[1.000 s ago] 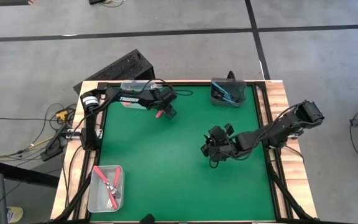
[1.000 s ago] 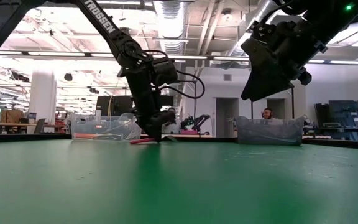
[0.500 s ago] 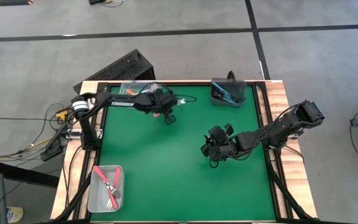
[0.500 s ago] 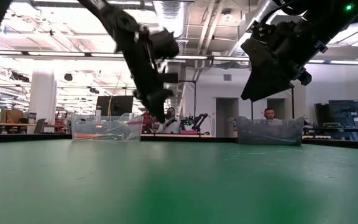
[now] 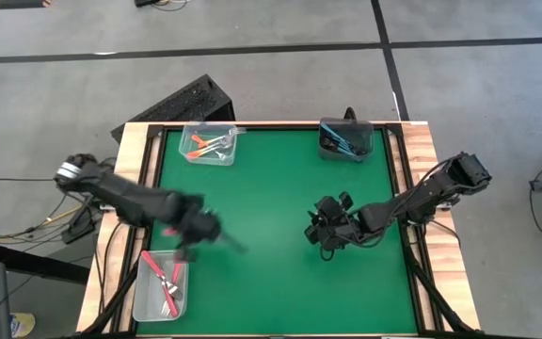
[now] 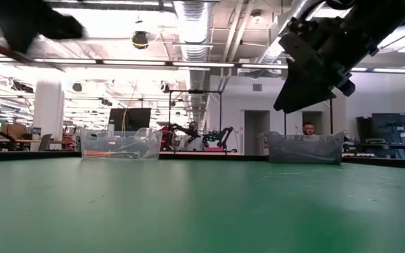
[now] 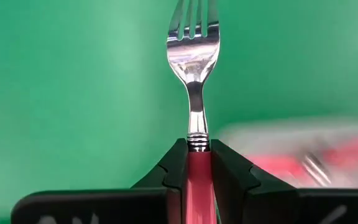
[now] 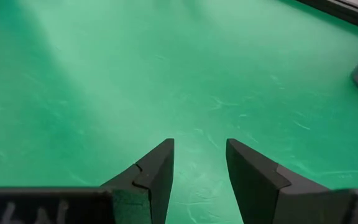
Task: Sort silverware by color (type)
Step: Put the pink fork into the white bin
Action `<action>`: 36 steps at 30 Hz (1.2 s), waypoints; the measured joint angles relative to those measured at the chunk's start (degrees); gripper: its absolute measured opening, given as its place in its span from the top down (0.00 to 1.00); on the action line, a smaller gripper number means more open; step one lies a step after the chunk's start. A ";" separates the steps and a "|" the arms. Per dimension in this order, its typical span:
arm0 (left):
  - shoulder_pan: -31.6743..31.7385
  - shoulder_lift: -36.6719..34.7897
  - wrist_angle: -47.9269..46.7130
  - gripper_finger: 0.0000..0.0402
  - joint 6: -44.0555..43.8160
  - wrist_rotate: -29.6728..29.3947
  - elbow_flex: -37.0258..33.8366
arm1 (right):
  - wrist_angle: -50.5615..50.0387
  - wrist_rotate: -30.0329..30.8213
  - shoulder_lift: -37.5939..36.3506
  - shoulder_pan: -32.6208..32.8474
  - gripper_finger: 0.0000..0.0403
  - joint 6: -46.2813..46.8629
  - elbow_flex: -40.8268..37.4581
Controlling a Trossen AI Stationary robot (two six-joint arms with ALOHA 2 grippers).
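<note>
The left gripper (image 7: 198, 163) is clamped on a red-handled fork (image 7: 193, 74), both fingers (image 7: 174, 168) pressed tight against the handle right where the red plastic meets the metal neck. The fork's long axis runs straight out along the gripper's own line, tines leading away from the wrist, handle back between the fingers. In the high view the left gripper (image 5: 199, 227) is blurry, sitting over the green mat (image 5: 271, 273) just beside the clear bin (image 5: 140, 297) at the near-left corner, up and a bit toward the table's middle from it. The fork itself is too smeared there to pick out.

That near-left bin already has a few red-handled forks (image 5: 158, 271) lying in it, long axes mostly running diagonally. Going from that bin toward the far edge on the same side there's another clear bin (image 5: 209, 158) with orange-handled forks (image 5: 207, 145), lying roughly crosswise. Well across from the near-left bin, at the far-right corner, a dark bin (image 5: 326, 149) holds light blue-handled forks (image 5: 343, 144).

The right gripper (image 8: 199, 163) hangs over bare mat with its fingers spread apart and nothing between them. In the high view the right gripper (image 5: 328, 228) is well to the right of the near-left bin, past the table's middle.
</note>
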 joint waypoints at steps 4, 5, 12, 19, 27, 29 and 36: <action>-13.92 -4.91 -1.92 0.91 -0.51 3.38 0.00 | 1.14 0.12 0.00 0.00 0.58 -0.41 0.00; -16.99 -5.88 -1.89 0.91 1.21 3.25 0.00 | 1.44 0.13 0.00 0.00 0.58 -0.48 0.00; -27.88 -7.23 -1.96 0.91 1.78 2.86 -0.02 | 6.64 -0.28 0.00 -0.32 0.58 -6.99 0.00; -30.40 -1.24 -1.23 0.90 2.24 15.66 -0.02 | 9.97 -3.06 -0.15 -2.89 0.58 -10.91 0.02; -31.13 5.73 -5.94 0.90 8.24 19.07 -0.04 | 10.28 -4.38 -0.15 -4.02 0.58 -10.91 0.02; -31.13 6.68 -5.77 0.90 10.73 17.26 -0.04 | 10.29 -4.89 -0.15 -4.02 0.58 -10.93 0.02; -31.13 9.69 -5.51 0.90 11.87 19.79 -0.09 | 10.30 -5.77 -0.17 -4.00 0.58 -10.93 0.00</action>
